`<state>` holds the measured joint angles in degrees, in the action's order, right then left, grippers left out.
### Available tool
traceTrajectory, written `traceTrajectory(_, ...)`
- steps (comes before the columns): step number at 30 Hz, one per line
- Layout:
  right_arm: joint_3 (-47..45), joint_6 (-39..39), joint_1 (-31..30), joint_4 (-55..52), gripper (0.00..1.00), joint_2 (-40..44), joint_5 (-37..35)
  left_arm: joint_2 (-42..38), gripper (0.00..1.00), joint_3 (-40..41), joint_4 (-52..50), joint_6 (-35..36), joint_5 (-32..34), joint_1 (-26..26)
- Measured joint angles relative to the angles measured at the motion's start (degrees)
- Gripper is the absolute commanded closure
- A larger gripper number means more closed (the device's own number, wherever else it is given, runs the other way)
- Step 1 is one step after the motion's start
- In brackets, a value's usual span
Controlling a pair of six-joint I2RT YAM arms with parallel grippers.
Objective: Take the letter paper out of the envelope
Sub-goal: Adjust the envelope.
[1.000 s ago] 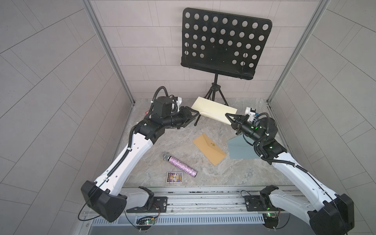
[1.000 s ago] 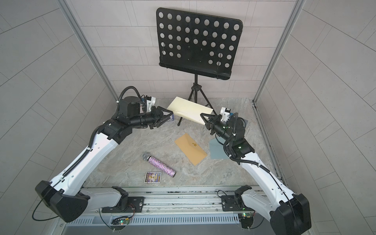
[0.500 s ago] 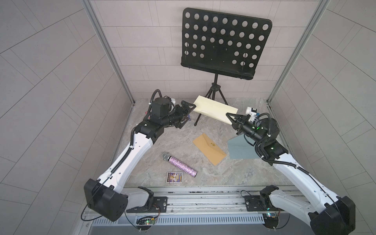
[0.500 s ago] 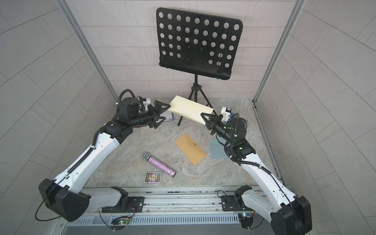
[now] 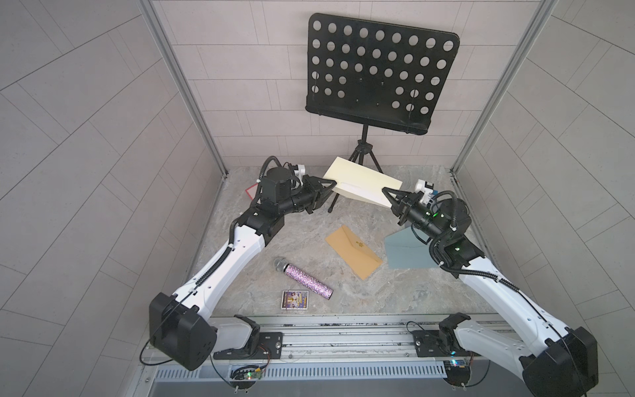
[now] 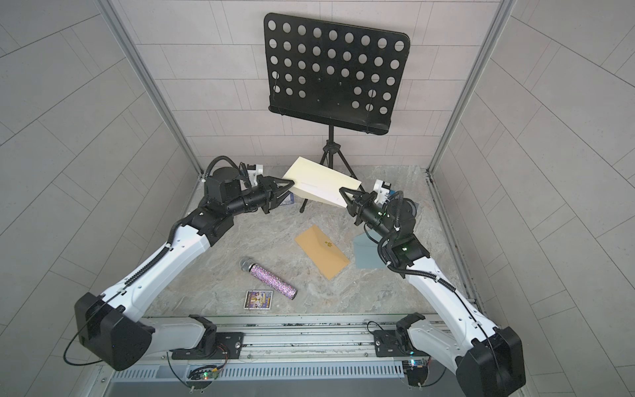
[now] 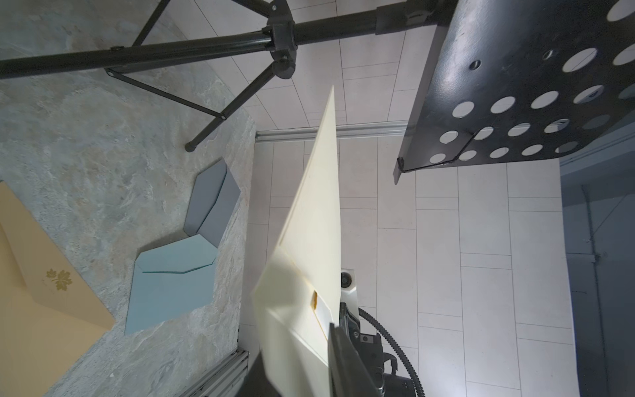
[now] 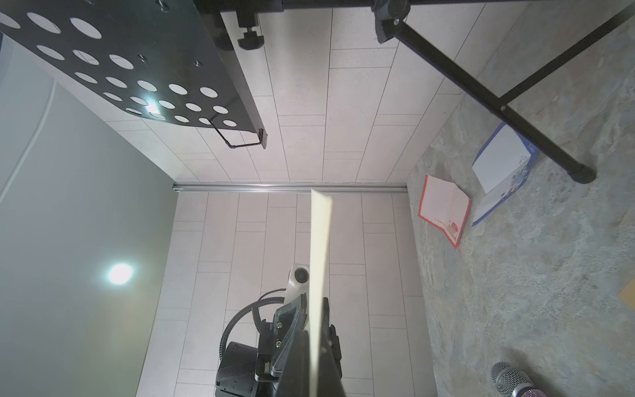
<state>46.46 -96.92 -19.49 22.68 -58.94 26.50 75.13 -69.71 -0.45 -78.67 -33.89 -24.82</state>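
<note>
A cream envelope (image 5: 360,182) hangs in the air in front of the music stand's tripod, seen in both top views (image 6: 319,178). My right gripper (image 5: 388,192) is shut on its right end. My left gripper (image 5: 328,185) is closed on its left corner, one finger on each face. In the left wrist view the envelope (image 7: 316,213) runs edge-on away from my jaws. A white strip with a gold edge (image 7: 321,306) shows at the flap. I cannot tell whether that strip is the letter paper. In the right wrist view the envelope (image 8: 319,240) is a thin cream edge.
The black music stand (image 5: 378,72) and its tripod legs stand just behind the envelope. On the stone table lie a tan envelope (image 5: 354,252), a grey-blue envelope (image 5: 405,252), a glittery microphone (image 5: 302,278), a small card (image 5: 294,299), and a red-edged paper (image 8: 443,209) beside a blue-edged one (image 8: 505,168).
My left gripper opened wide beside the envelope's left corner, then closed on that corner. The right gripper kept its hold and hardly moved.
</note>
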Motion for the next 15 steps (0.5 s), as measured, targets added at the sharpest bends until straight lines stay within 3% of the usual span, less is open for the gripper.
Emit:
traceTrajectory(2,0.00,-0.46,0.00,0.09,1.00,0.00,-0.22,0.11,0.88,0.00,0.28,0.00,-0.11,0.00)
traceTrajectory(7,0.00,-1.60,0.00,0.20,1.00,0.00,-0.96,0.28,0.94,0.07,0.96,0.79,-0.17,0.00)
traceTrajectory(9,0.00,-2.25,0.00,0.22,1.00,0.00,-1.09,0.31,0.91,0.07,0.98,1.66,-0.15,-0.02)
traceTrajectory(11,0.00,-2.73,0.00,0.22,1.00,0.00,-1.14,0.31,0.80,0.07,0.87,2.89,-0.13,-0.02)
traceTrajectory(15,0.02,-3.91,0.00,0.24,1.00,0.00,-1.73,0.44,0.78,0.11,1.25,4.24,-0.13,-0.09)
